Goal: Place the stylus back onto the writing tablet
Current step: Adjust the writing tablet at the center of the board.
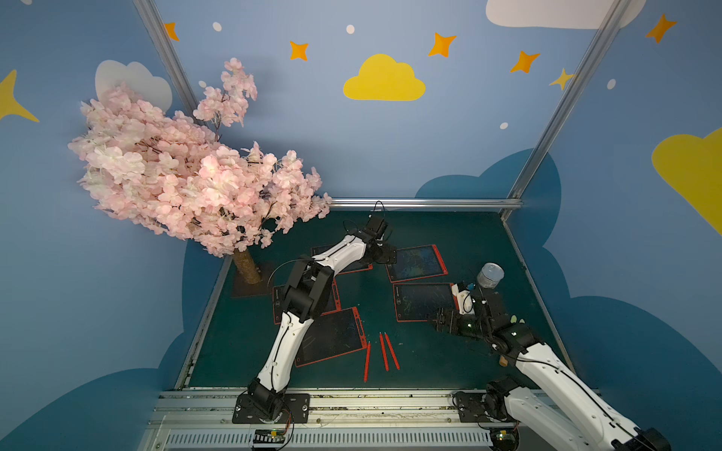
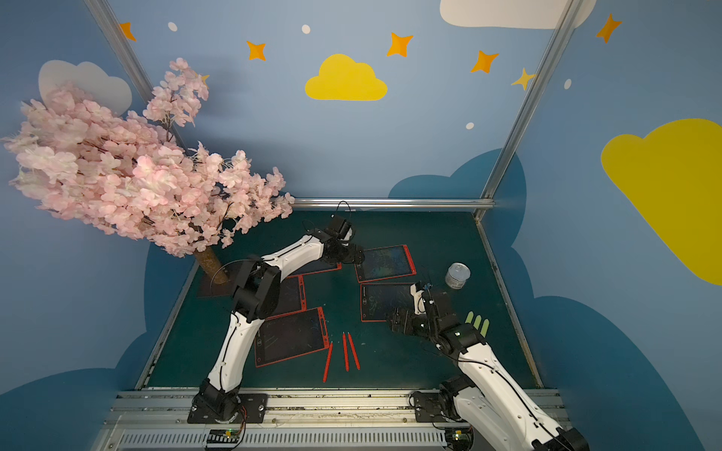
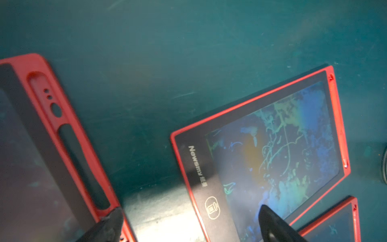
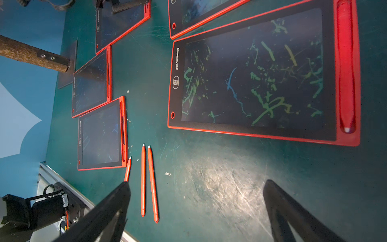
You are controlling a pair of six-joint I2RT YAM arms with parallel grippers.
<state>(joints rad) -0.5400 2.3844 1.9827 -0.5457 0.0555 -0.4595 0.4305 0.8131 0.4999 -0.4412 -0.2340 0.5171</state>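
Green tabletop (image 1: 449,367) — three slim red, white-tipped styluses (image 4: 143,180) lie loose; left pincer (image 3: 190,209) and right pincer (image 4: 196,183) gape, empty.

We are in a robotics lab test cell dressed as a playful stage, not a home or a shop. A white-and-black left robot arm (image 1: 289,336) and a matching right robot arm (image 1: 547,371) are bolted by black base plates (image 1: 299,408) to a silver aluminium rail (image 1: 390,404), with a bare circuit board (image 1: 269,434) beside it. Under both pairs of jaws lies a scuffed dark-green tabletop (image 4: 209,188), where several identical red-framed black writing tablets (image 1: 416,263) are spread beneath and ahead of them. Beyond the jaws, silver aluminium frame posts (image 1: 559,117) hold blue wall panels (image 1: 351,156) painted with yellow clouds (image 1: 384,80) and orange stars (image 1: 441,44). A fake pink blossom tree (image 1: 176,172) stands out to the side of the left arm's jaws.
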